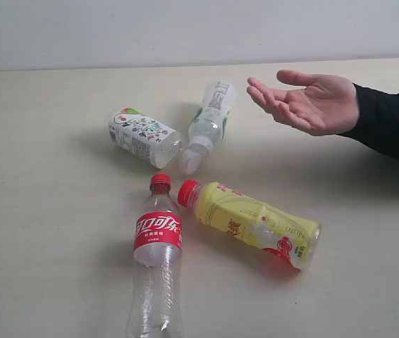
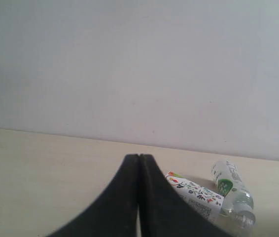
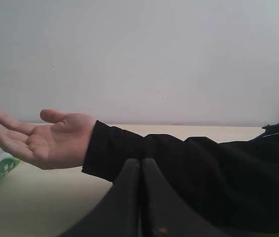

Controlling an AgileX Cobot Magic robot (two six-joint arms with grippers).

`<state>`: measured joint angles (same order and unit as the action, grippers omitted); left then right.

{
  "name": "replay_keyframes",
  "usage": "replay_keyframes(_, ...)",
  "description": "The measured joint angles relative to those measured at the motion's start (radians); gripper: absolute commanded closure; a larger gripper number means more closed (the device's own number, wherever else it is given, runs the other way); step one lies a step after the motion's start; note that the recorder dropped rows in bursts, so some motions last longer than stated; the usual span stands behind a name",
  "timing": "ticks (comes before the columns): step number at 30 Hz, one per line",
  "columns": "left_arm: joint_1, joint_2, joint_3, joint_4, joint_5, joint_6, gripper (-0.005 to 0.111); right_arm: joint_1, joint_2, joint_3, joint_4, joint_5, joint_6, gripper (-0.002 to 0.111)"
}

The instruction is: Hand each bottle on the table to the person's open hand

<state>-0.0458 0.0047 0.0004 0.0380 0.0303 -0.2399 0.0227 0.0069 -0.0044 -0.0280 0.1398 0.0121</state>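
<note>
All the bottles lie on their sides on the table [image 1: 44, 232]. The cola bottle [image 1: 157, 264] is at the front, the yellow-wrapped bottle [image 1: 256, 222] to its right. Behind them lie the stubby white bottle [image 1: 143, 137] and the slim green-white bottle [image 1: 210, 123]. The person's open hand [image 1: 305, 102] hovers palm up at the back right. No gripper shows in the exterior view. My left gripper [image 2: 139, 157] is shut and empty, with the stubby bottle [image 2: 198, 195] and slim bottle [image 2: 233, 190] beyond it. My right gripper [image 3: 140, 162] is shut and empty, below the hand [image 3: 41, 138].
The black sleeve [image 1: 397, 123] reaches in from the right edge, and in the right wrist view the sleeve [image 3: 203, 173] crosses just past the fingertips. A pale wall [image 1: 185, 28] stands behind the table's far edge.
</note>
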Motion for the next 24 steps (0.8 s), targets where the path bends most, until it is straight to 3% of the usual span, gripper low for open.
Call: replay_keyframes(24, 0.0, 0.0, 0.0, 0.0, 0.0, 0.0, 0.107, 0.0, 0.0, 0.0, -0.01, -0.024, -0.012, 0.108)
